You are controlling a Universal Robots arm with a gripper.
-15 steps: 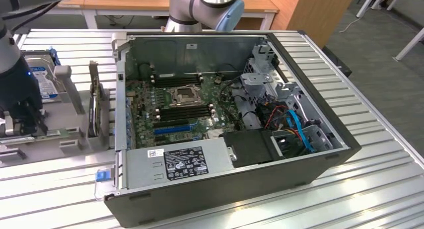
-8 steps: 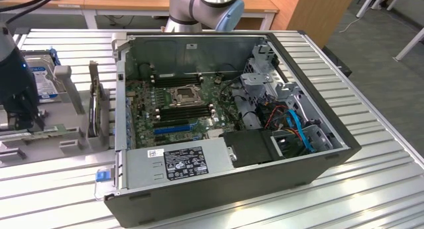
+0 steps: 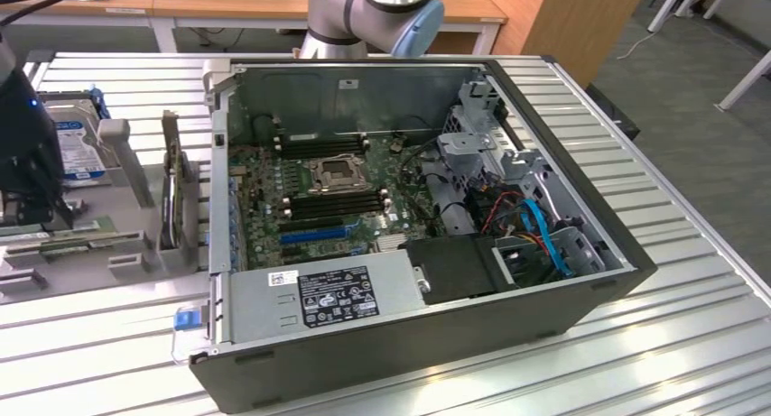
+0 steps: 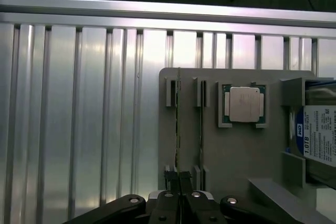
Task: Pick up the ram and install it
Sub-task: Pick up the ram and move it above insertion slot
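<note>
The ram is held on edge just above the grey holder, seen edge-on as a thin green line. My gripper sits over its near end, jaws shut on the ram. A second stick stands in the slot beside it. In the exterior view my gripper is at the far left, low over the holder, where a green stick lies in its slot. The open computer case shows the motherboard's memory slots beside the CPU socket.
A square silver CPU chip and a hard drive sit on the holder. An upright expansion card stands between holder and case. The arm's base rises behind the case. The ribbed metal table surrounds everything.
</note>
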